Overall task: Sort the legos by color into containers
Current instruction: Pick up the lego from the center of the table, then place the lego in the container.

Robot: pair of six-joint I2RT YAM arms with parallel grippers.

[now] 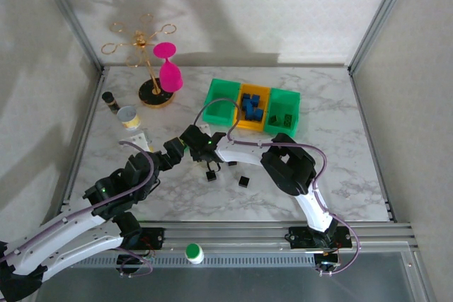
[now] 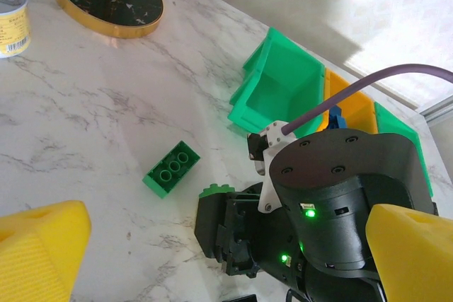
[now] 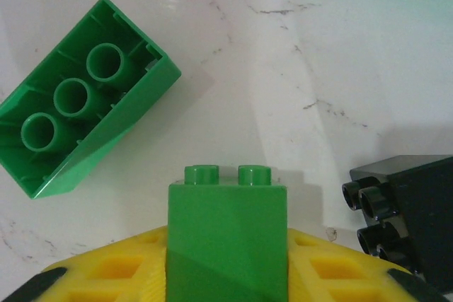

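top external, left fingers [image 1: 187, 143]: reached in to the middle of the desk [image 1: 340, 175], close beside the right fingers [image 1: 205, 143]; their gap cannot be told from up here.
top external, containers [image 1: 221, 97]: three joined bins in a row at the far side of the desk: green, yellow-orange, green. Blue legos [image 1: 251, 107] lie in the middle bin and dark pieces [image 1: 287, 118] in the right green one.
top external, black bricks [image 1: 244, 182]: loose on the marble, just nearer than the two wrists.
top external, room: white veined desk, pale walls and metal frame posts. A gold stand [image 1: 150, 68] with a pink glass [image 1: 168, 70] stands far left, with a tin can [image 1: 127, 114] near it.
left wrist, left fingers [image 2: 226, 242]: yellow pads [image 2: 42, 252] spread wide, released, grasping nothing. The right arm's black wrist stands between them.
left wrist, upturned green brick [image 2: 171, 169]: flat on the desk, near the right wrist but apart from it, with a green bin beyond.
right wrist, right fingers [image 3: 226, 252]: clenched on the held green brick [image 3: 226, 224], studs pointing away from the camera.
right wrist, upturned green brick [image 3: 85, 129]: to the left, hollow side up with three tubes showing, not touching the held one.
right wrist, black brick [image 3: 403, 210]: to the right, lying on its side, studs facing the held green brick, apart from it.
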